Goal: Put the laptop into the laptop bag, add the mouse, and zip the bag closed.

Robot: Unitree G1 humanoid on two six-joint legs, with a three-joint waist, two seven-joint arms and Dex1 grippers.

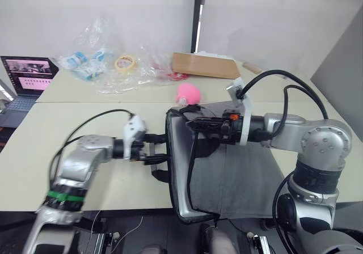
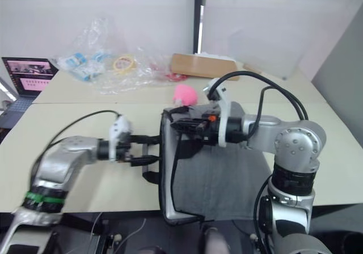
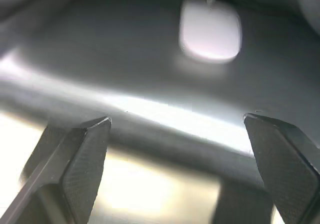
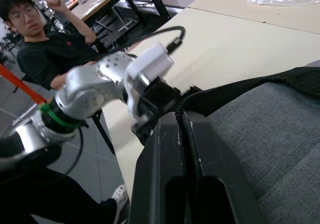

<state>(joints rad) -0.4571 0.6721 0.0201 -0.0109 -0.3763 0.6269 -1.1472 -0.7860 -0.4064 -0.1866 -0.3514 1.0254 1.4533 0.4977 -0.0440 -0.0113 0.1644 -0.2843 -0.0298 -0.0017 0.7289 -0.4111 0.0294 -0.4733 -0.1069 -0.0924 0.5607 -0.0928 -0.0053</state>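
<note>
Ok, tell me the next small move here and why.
Probably draw the left gripper back from the laptop bag opening. Its fingers are spread and hold nothing, and the mouse already lies inside the bag ahead of them. The right gripper is shut on the bag's top edge, so zipping would follow.

The worktop is looked down on from head height by both eye views, facing forward; nearly the same scene is shared, slightly offset sideways. The laptop bag interior is viewed from very close along the left claw. The bag edge and the opposite arm are seen closely from the right wrist.
</note>
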